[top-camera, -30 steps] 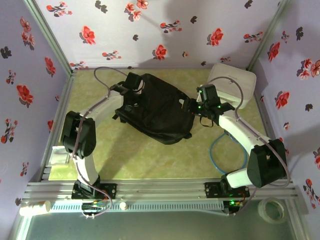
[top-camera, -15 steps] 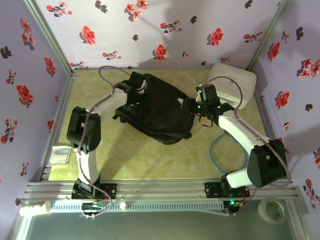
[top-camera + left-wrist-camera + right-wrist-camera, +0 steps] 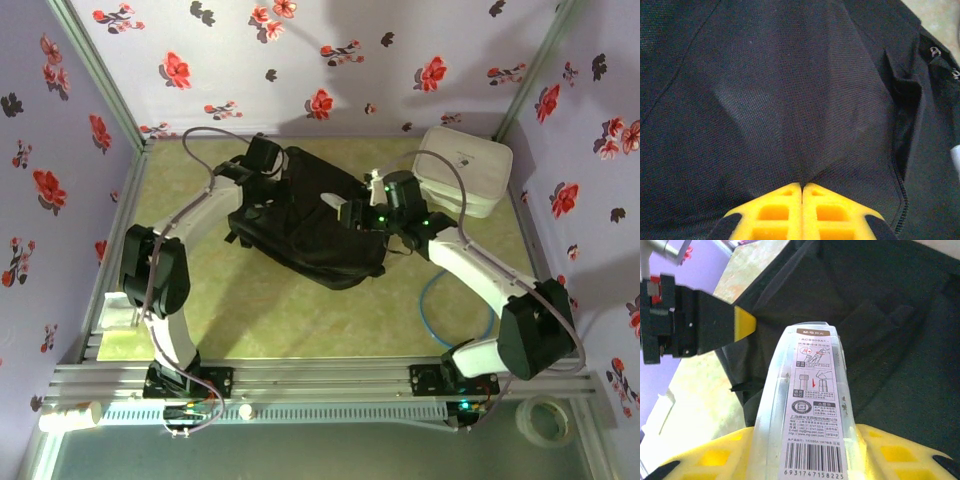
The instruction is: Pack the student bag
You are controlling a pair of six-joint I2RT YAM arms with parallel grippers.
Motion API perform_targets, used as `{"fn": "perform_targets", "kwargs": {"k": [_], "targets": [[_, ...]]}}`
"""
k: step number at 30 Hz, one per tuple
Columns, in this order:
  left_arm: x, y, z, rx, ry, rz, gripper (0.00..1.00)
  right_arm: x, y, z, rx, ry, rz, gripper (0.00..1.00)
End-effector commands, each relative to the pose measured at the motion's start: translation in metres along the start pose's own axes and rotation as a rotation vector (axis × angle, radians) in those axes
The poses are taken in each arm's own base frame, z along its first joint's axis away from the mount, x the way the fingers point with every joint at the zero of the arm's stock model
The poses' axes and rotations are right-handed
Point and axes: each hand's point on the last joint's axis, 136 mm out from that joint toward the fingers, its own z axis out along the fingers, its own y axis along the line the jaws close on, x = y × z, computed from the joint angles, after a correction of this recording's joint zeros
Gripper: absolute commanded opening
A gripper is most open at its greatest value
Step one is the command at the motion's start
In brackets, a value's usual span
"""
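The table, a mottled yellow-green surface, is carrying everything. The student bag is lying flat across its middle, stretching from near the far edge down towards the centre, slightly nearer the left side. A white zip case is sitting in the far right corner, apart from the bag. A blue cable is looping on the table by the right edge.

The left gripper is reaching over the bag's far left end. In the left wrist view its yellow fingers are pressing together at the tips, and the black fabric is puckering in folds that are running into that pinch, so it is gripping the bag's cloth.

The right gripper is hovering over the bag's right half, pointing towards the left one. Its jaws are clamping a clear plastic pack with a printed label and barcode; the pack is pointing out over the dark fabric, with the left gripper's yellow tip facing it across the bag.
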Motion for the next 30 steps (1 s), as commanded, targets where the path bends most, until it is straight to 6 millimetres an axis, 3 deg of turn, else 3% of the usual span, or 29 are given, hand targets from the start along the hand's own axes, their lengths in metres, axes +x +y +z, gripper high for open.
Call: {"fn": "perform_targets", "kwargs": {"k": [1, 9, 18, 24, 30], "targets": [[-0.015, -0.016, -0.027, 0.088, -0.063, -0.038, 0.0, 0.002, 0.016, 0.015, -0.045, 0.013, -0.114, 0.41], [-0.011, -0.008, -0.018, 0.076, -0.04, -0.079, 0.0, 0.04, -0.004, 0.029, 0.054, 0.088, -0.194, 0.41], [-0.013, 0.0, -0.017, 0.063, -0.045, -0.126, 0.0, 0.052, -0.027, 0.033, 0.202, 0.09, -0.3, 0.4], [-0.012, -0.004, -0.018, 0.081, -0.037, -0.127, 0.0, 0.047, -0.006, 0.049, 0.14, 0.085, -0.387, 0.4], [-0.01, -0.005, -0.02, 0.081, -0.028, -0.124, 0.0, 0.06, 0.01, 0.068, 0.099, 0.12, -0.508, 0.41]]}}
